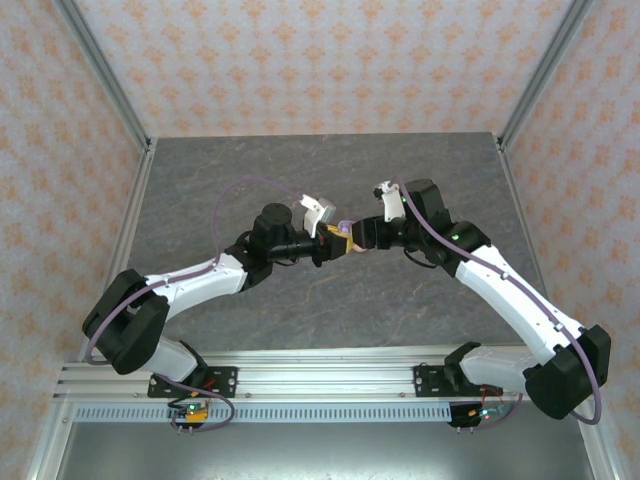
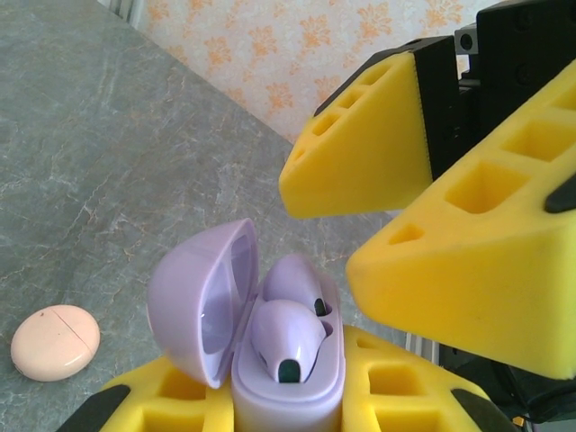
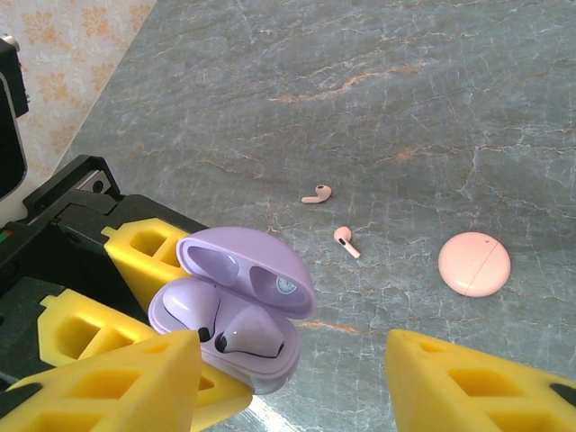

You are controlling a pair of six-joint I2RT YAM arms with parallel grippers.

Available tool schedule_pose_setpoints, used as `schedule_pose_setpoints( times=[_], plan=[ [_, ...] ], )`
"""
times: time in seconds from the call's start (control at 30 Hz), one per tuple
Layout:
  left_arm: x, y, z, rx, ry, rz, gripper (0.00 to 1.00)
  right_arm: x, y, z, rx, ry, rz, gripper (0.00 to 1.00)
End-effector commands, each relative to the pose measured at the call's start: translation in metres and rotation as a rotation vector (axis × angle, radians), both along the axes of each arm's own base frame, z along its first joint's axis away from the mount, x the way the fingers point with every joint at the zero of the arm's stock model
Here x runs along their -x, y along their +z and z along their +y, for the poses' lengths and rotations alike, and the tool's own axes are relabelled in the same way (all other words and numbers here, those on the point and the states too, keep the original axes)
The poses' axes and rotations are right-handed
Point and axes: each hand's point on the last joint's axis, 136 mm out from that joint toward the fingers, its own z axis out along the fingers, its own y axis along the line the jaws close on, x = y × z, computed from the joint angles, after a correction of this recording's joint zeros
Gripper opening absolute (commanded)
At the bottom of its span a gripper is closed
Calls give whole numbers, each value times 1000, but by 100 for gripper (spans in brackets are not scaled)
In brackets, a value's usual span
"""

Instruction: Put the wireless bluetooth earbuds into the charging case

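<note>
Both arms bend inward, meeting mid-frame in the top view; left gripper (image 1: pixel 337 240) pinches the open lilac charging case (image 3: pixel 236 306), lilac earbuds (image 3: pixel 247 336) inside; right gripper (image 3: pixel 297 382) fingers spread; pink earbuds (image 3: pixel 317 193) lie centre-frame on the table (image 3: pixel 432 99)

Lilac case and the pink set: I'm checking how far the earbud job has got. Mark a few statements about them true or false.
1. The lilac case is open with both lilac buds seated in it. True.
2. The left gripper holds that case. True.
3. The pink case is open. False: the pink case lies shut on the table.
4. The pink buds are in their case. False: both pink buds lie loose on the table.
5. The right gripper grips a bud. False: the right gripper is open and holds nothing.
</note>
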Motion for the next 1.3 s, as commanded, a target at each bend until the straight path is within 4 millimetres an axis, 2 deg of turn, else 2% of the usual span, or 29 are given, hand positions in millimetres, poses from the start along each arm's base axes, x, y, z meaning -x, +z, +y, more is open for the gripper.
schedule_pose_setpoints(
  times=[0.0, 0.13, 0.3, 0.37, 0.4, 0.63, 0.87, 1.27],
  plan=[
    [0, 22, 0, 6, 0, -74, 0, -3, 19, -2, -11, -25, -49, 57],
    [4, 17, 4, -31, -4, -98, 0, -13, 16, -13, 14, -113, -66, 56],
    [20, 8, 8, -120, -46, -194, 0, -13, 16, -6, -6, -97, -20, 54],
    [28, 6, 9, -149, -75, -243, 0, -12, 22, -4, -19, -88, -16, 50],
    [32, 4, 9, -167, -91, -267, 0, -13, 16, 1, -15, -72, 11, 47],
    [49, 0, 12, -260, -155, -377, 0, -5, 11, 21, -47, 36, 104, 27],
    [48, 1, 12, -285, -154, -397, 0, -2, -4, 33, -48, 94, 193, 15],
    [37, -1, 10, -311, -119, -366, 0, 9, -17, 39, -40, 154, 261, 14]
  ],
)
